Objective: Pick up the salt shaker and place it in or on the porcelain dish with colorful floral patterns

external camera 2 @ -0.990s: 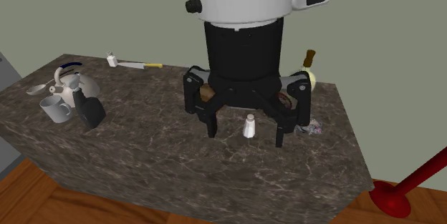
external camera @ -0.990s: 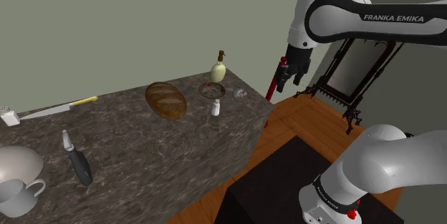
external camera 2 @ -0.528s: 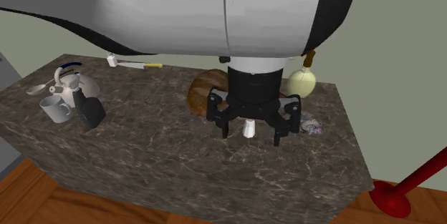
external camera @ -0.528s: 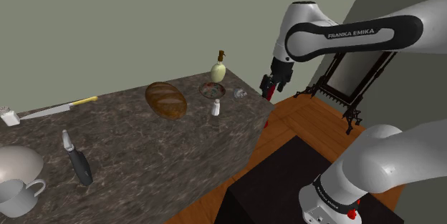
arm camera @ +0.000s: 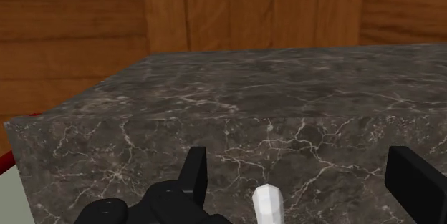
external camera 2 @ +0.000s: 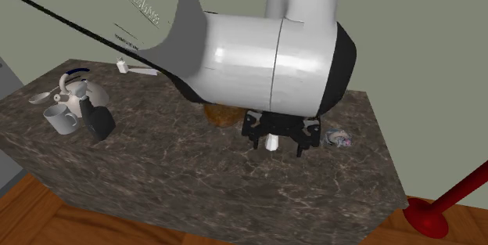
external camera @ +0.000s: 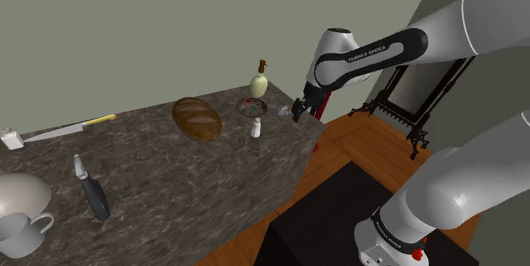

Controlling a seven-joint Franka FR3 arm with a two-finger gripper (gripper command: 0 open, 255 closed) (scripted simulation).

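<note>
From my console the gripper hangs over the counter near its far end, fingers standing well apart and clasping nothing. The white salt shaker stands upright on the dark marbled top. In the shoulder view it is just at six o'clock from the floral dish, with the bread loaf at nine o'clock and the gripper out at about two o'clock, near but not touching it.

Through the wrist camera the shaker's top shows between the open fingers, closer to one than the other, with clear gaps on both sides, so it is lined up and not held.

I judge it light, rigid and smooth-sided (a narrow thing on a small base), so a nudge from one finger would likely tip it or skate it across the stone. I would centre it first, then close on the middle of its body, below the cap, low enough to stop it pivoting. The carry to the dish looks short.
</note>
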